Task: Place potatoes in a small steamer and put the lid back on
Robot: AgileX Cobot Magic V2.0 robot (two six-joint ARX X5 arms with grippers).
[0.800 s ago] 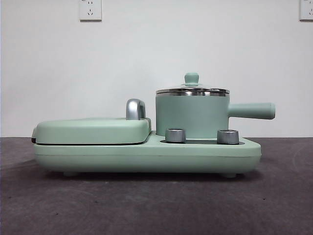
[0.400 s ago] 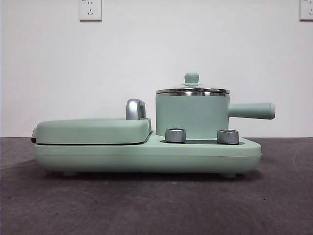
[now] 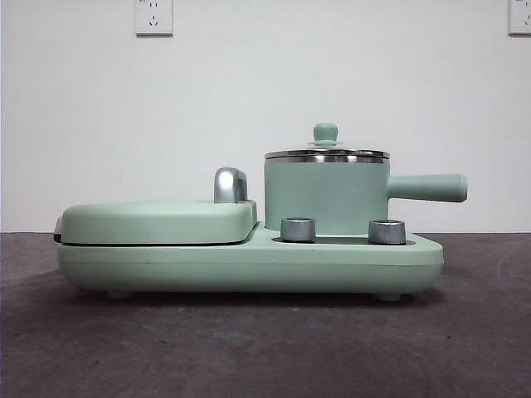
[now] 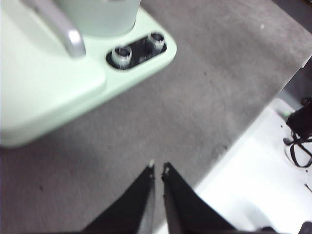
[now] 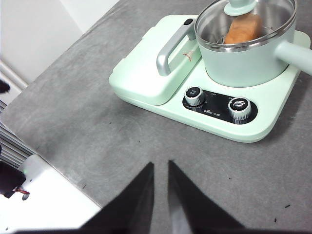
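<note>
The mint-green small steamer (image 3: 325, 195) stands on the right half of the cooker base (image 3: 249, 265), side handle pointing right. The glass lid (image 3: 326, 154) with its green knob rests on the rim. Through the glass in the right wrist view, the orange-brown potato (image 5: 242, 28) lies inside the steamer (image 5: 248, 61) under the lid (image 5: 265, 14). My right gripper (image 5: 161, 164) hovers over bare table in front of the cooker, jaws together and empty. My left gripper (image 4: 158, 167) is shut too, above the table near its edge, away from the cooker.
A flat green griddle plate (image 3: 158, 220) with a steel handle (image 3: 230, 184) fills the base's left half. Two steel dials (image 3: 298, 229) (image 3: 387, 231) sit in front of the steamer. The table's edge (image 4: 234, 141) runs close to the left gripper.
</note>
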